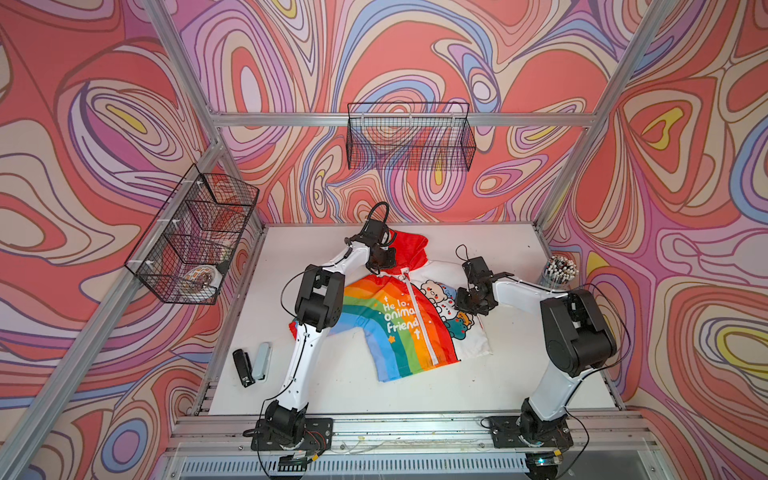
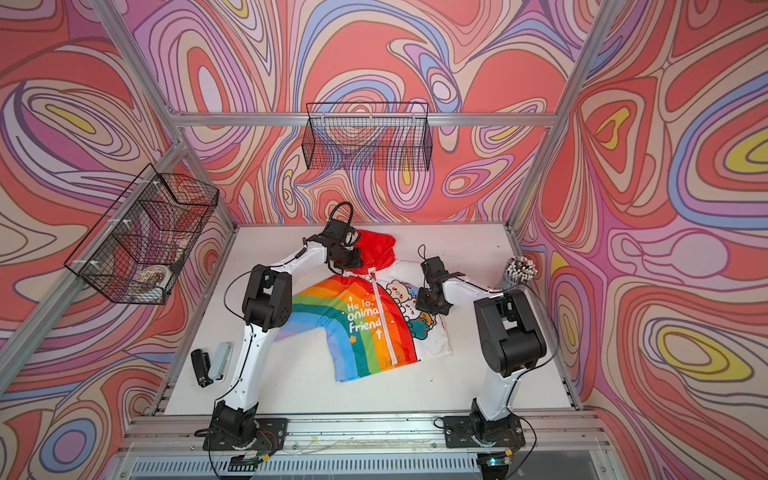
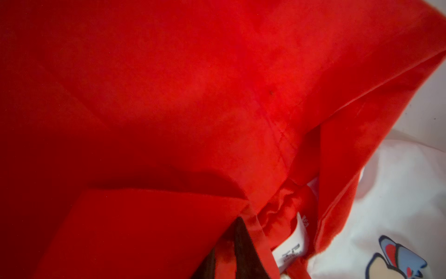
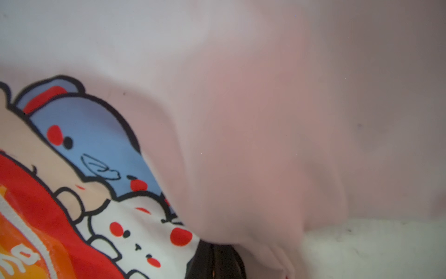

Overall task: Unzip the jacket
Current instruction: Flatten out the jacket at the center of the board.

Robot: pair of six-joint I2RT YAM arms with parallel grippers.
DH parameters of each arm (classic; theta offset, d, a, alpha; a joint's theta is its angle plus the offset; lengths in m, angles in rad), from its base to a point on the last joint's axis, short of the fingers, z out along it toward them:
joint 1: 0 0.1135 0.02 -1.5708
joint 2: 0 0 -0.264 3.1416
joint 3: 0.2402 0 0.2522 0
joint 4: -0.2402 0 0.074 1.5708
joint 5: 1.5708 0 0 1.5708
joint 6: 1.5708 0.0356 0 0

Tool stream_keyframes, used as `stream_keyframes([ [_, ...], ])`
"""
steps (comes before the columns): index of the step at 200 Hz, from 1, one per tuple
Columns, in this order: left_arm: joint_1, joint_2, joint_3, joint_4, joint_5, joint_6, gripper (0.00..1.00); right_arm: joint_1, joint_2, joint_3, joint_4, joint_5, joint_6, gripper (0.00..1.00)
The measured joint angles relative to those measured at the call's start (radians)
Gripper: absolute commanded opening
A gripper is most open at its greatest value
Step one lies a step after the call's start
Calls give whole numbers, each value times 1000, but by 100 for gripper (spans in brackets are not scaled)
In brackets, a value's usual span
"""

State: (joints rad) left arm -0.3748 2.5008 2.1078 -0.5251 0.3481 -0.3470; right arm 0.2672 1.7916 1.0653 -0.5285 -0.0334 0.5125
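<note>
The jacket (image 1: pixel 399 324) lies flat, front up, near the middle of the table (image 1: pixel 519 374). Its long axis runs from the far side to the near side. The hood (image 1: pixel 409 245) points at the back wall and the hem faces the arm bases, with the hem end skewed slightly toward the right arm's side. The zipper (image 1: pixel 419 320) follows that axis and reads as closed along all of its visible length. The left arm (image 1: pixel 299 353) rises from its base at the near edge and folds at a raised elbow. Its forearm reaches away across the rainbow sleeve, with the wrist bent down at the collar. The left gripper (image 3: pixel 224 253) is nearly closed, and in the wrist view a strip of red hood cloth sits between its dark fingers (image 3: pixel 241 241). The right arm (image 1: pixel 552 390) stands at the near right with its elbow high. Its forearm extends inward over the white half, beside the cartoon animals. The right gripper (image 4: pixel 213 256) has its jaws together and white cloth is bunched against them. Whether any of that cloth is caught cannot be told.
</note>
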Motion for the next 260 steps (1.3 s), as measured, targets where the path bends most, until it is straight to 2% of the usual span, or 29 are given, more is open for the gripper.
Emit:
stream_keyframes([
  [28,-4,28,47,-20,23,8,17,-2,-38,-53,27,3,-6,7],
  [69,-5,31,50,-26,50,24,16,21,-218,-198,-27,15,-2,8],
  [85,-4,32,50,-26,57,27,16,72,-306,-205,-40,10,-3,7],
  [102,-4,33,50,-26,61,29,16,150,-362,-194,-19,-29,5,10],
  [133,-4,33,50,-26,64,29,16,309,-342,-179,-20,-61,40,17],
  [159,-4,33,50,-26,63,30,16,389,-334,-185,-57,-61,79,19],
  [181,-4,33,50,-26,64,29,16,442,-322,-199,-63,-61,108,23],
  [211,-4,33,50,-26,64,29,15,502,-277,-199,-93,-29,150,39],
  [260,-4,33,50,-26,64,29,15,537,-256,-199,-160,18,181,39],
])
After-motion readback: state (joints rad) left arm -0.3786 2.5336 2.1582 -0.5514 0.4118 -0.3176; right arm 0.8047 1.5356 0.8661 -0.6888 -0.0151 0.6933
